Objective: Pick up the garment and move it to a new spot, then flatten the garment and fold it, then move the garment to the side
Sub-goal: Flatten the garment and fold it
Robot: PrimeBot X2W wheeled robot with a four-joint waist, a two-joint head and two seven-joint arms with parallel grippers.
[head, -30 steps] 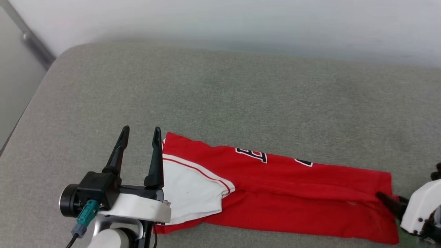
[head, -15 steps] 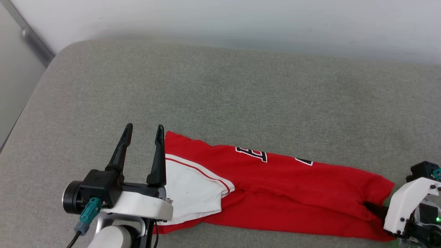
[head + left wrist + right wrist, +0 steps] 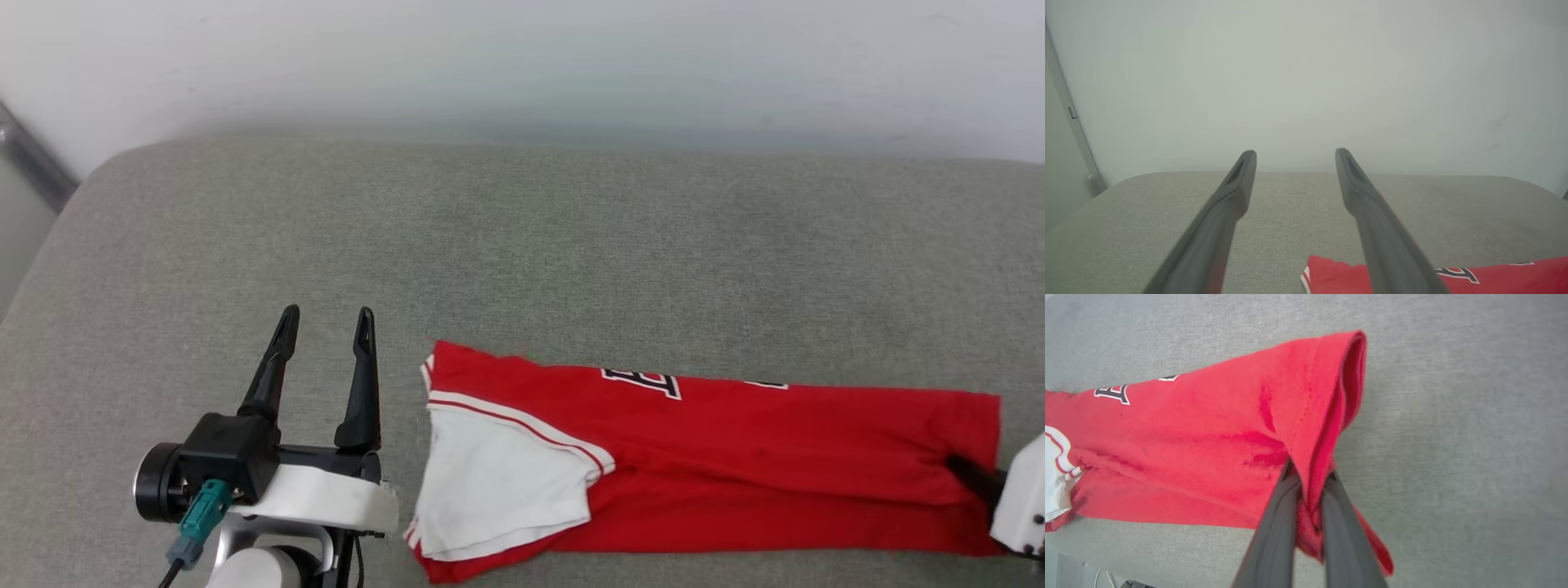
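Pinch at the right gripper [image 3: 1309,473]: the two dark fingers are pressed together on the garment [image 3: 1208,437] at its red end edge, with cloth bunched between them and a flap hanging off toward 5 o'clock in the right wrist view. From there the garment runs out toward 9 o'clock, with the lettering [image 3: 1112,394] near 10.

In the head view, the garment [image 3: 735,457] is a long folded band lying flat on the grey cushion [image 3: 571,245], spanning 6 to 4 o'clock. The white sleeve [image 3: 498,490] with striped trim sits at its 9 o'clock end.

The left gripper [image 3: 326,314] is at 7 o'clock, fingers spread apart and holding nothing, near the sleeve end but not touching it. A pale wall [image 3: 522,57] stands at 12.
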